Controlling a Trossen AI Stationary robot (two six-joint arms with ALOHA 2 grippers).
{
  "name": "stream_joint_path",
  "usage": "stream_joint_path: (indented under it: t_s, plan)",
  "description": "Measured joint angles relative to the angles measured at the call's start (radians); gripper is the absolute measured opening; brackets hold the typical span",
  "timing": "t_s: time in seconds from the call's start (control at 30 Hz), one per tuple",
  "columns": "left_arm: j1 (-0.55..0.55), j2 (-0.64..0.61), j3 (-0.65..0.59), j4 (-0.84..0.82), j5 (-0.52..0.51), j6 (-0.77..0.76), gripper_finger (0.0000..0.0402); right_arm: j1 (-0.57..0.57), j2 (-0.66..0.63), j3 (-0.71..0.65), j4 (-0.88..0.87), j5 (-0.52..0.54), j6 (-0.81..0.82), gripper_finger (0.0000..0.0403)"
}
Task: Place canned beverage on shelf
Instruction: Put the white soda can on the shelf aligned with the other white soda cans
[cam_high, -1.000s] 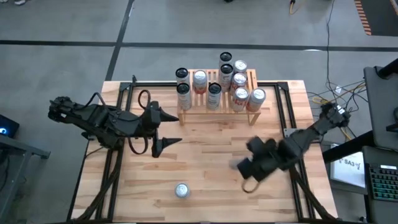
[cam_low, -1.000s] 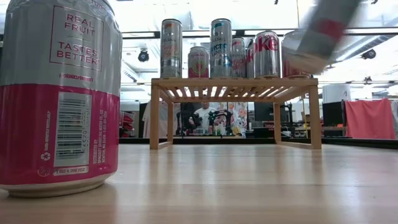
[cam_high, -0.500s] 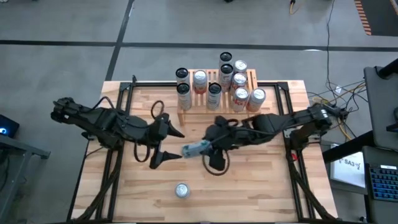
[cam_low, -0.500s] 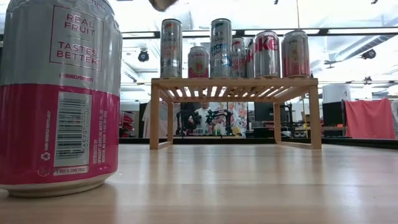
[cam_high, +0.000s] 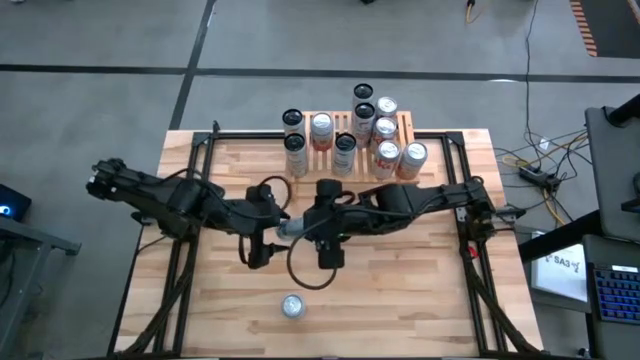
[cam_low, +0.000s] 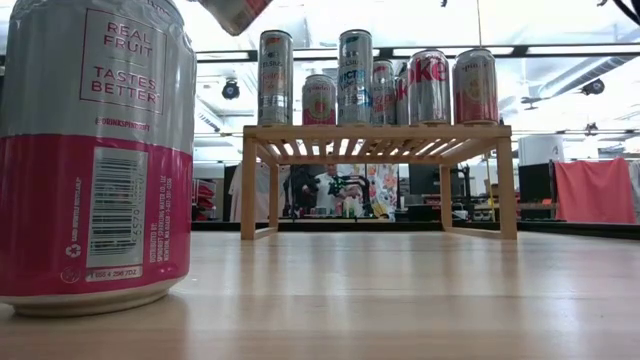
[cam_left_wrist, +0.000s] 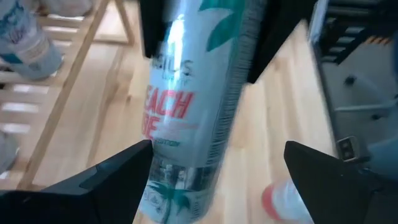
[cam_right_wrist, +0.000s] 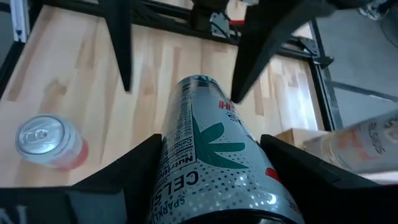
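A white canned beverage with green leaves and red letters (cam_high: 290, 231) hangs over the middle of the table, my right gripper (cam_high: 306, 232) shut on it. My left gripper (cam_high: 272, 232) is open; its fingers stand on either side of the can's free end (cam_left_wrist: 180, 186), and I see no touch. The shelf (cam_high: 352, 172), a low slatted wooden rack, stands at the far edge on its legs with several cans upright on it. A pink and silver can (cam_high: 291, 306) stands near the front edge. My right gripper pinches the can's round wall (cam_right_wrist: 186, 155) between its two fingers (cam_right_wrist: 134, 171), coming slanting down from the table's right. The can lies along the fingers and sticks out past their ends toward my left gripper. It is lifted clear of the table, tilted.
The pink and silver can fills the left of the low view (cam_low: 95, 150). Black frame rails (cam_high: 200, 150) run along the table's left and right sides. Bare wood (cam_high: 400, 290) lies between the shelf and the front edge.
My right gripper has carried the can from the table's right side to the middle, rising and rolling its wrist, up to my left gripper. My left gripper has dipped and tipped downward a little; its open fingers now flank the can's free end.
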Motion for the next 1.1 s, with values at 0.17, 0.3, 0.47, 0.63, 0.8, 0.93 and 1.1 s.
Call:
stream_joint_path:
  t_s: [0.17,0.3,0.47,0.63,0.8,0.93,1.1]
  plan:
    - [0.007,0.031,0.0,-0.02,-0.03,-0.002,0.035,-0.001,0.013,0.013,0.02,-0.006,-0.033,0.0239]
    - [0.015,0.055,0.0,-0.021,-0.038,0.002,0.035,-0.001,0.008,0.018,0.026,-0.002,-0.054,0.0239]
    - [0.022,0.094,0.0,-0.019,-0.064,0.012,0.035,-0.001,0.003,0.018,0.036,-0.001,-0.11,0.0239]
    - [0.022,0.108,0.0,-0.025,-0.144,0.012,0.031,-0.001,-0.004,0.018,0.035,-0.001,-0.147,0.0239]
    - [0.021,0.1,0.0,-0.025,-0.173,0.038,0.023,-0.002,-0.009,0.018,0.036,0.0,-0.16,0.0239]
    - [0.02,0.083,-0.001,-0.027,-0.199,0.049,0.023,-0.002,-0.013,0.018,0.044,0.003,-0.161,0.0239]
    - [0.02,0.043,0.004,-0.032,-0.269,0.034,0.023,-0.003,-0.033,0.019,0.066,0.088,-0.137,0.0315]
